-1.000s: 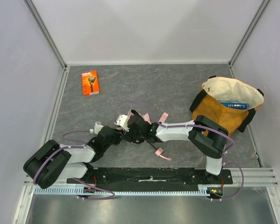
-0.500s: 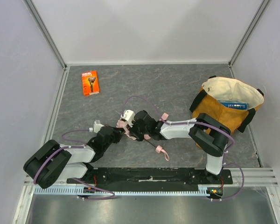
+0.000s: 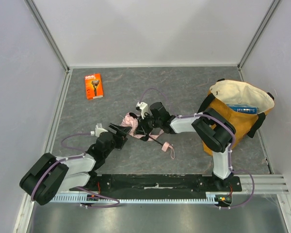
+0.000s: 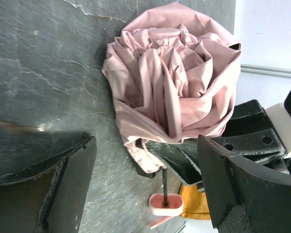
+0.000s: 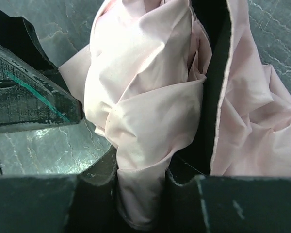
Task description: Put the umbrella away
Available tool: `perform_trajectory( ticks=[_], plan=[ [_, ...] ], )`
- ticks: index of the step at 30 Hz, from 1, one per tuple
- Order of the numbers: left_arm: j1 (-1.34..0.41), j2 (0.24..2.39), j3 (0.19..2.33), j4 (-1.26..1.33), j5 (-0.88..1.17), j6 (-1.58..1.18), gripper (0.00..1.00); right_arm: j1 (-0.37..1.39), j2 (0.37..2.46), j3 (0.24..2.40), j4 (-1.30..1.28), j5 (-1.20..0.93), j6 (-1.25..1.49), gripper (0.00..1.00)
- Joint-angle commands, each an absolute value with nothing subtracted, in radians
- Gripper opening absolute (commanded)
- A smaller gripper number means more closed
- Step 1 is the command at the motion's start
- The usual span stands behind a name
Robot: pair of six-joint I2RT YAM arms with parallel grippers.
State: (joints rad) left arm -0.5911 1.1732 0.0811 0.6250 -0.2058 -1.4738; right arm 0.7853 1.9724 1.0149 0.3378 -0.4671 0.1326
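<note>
The umbrella [image 3: 131,120] lies on the table in front of the arms, its pale pink fabric [image 4: 170,80] crumpled in a bunch. Its thin black shaft [image 3: 156,141] runs to the small pink handle [image 4: 166,204], which has a wrist loop [image 3: 171,153]. My right gripper [image 3: 142,128] is shut on a fold of the pink fabric [image 5: 141,145], pinched between its black fingers [image 5: 94,177]. My left gripper [image 3: 119,130] stands open just left of the bunch, its wide-apart fingers [image 4: 70,182] holding nothing.
A mustard-yellow tote bag [image 3: 231,121] stands open at the right with a blue box [image 3: 242,109] inside. An orange razor package [image 3: 93,86] lies at the back left. White walls close off the back and both sides.
My right gripper shut on the umbrella's fabric and drew it slightly toward the back. My left gripper then opened, let go and now sits just left of the bunch.
</note>
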Motion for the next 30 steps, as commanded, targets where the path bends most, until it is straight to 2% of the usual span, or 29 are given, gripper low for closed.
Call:
perform_trajectory(
  ticks=[1,6,11,16,24,30],
  plan=[
    [-0.546,1.082,0.052,0.465,-0.155,-1.344,0.9,0.761,2.091,0.985,0.132,-0.58,0.161,0.0],
    [-0.418,0.979,0.074,0.4,-0.069,-1.302,0.92,0.736,2.129,1.008,0.129,-0.692,0.193,0.0],
    [-0.281,1.075,0.216,0.269,0.147,-1.22,0.93,0.729,2.157,1.034,0.129,-0.732,0.216,0.0],
    [-0.275,1.163,0.166,0.532,0.296,-1.252,0.93,0.726,2.189,1.072,0.124,-0.742,0.244,0.0],
    [-0.334,1.21,0.227,0.423,0.101,-1.275,0.94,0.721,2.192,1.101,0.126,-0.817,0.267,0.0],
    [-0.419,1.376,0.235,0.529,0.003,-1.35,0.94,0.712,2.217,1.126,0.178,-0.899,0.35,0.0]
  ],
)
